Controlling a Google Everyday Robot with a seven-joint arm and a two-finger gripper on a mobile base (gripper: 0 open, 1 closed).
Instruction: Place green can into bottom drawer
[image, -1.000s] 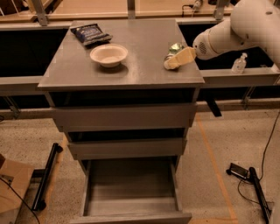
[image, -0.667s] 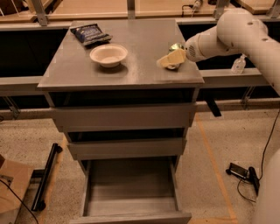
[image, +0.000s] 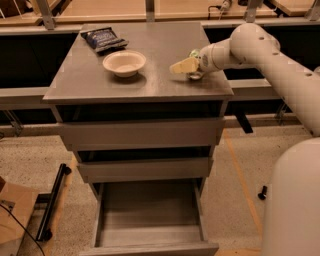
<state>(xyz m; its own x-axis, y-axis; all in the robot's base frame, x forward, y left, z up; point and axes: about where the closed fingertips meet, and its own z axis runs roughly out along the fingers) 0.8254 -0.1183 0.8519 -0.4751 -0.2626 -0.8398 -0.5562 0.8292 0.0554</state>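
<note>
The gripper (image: 183, 66) hangs low over the right side of the counter (image: 165, 40), near the front edge. Whether it is parted or closed cannot be told. The green can (image: 194, 52) lies just behind it, mostly hidden, its axis unclear, and looks like shiny thin metal. The bottom drawer (image: 150, 235), a plain grey box, stands open below the front edge. A smooth bowl (image: 124, 63) and a crinkled bag (image: 103, 38) lie toward the back left corner.

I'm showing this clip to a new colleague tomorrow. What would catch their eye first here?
The big white arm reaching in from the right, its gripper at the green can near the cabinet top's right edge. Next, the bottom drawer, pulled wide open below. Then the white bowl and dark chip bag on the top's left half.
</note>
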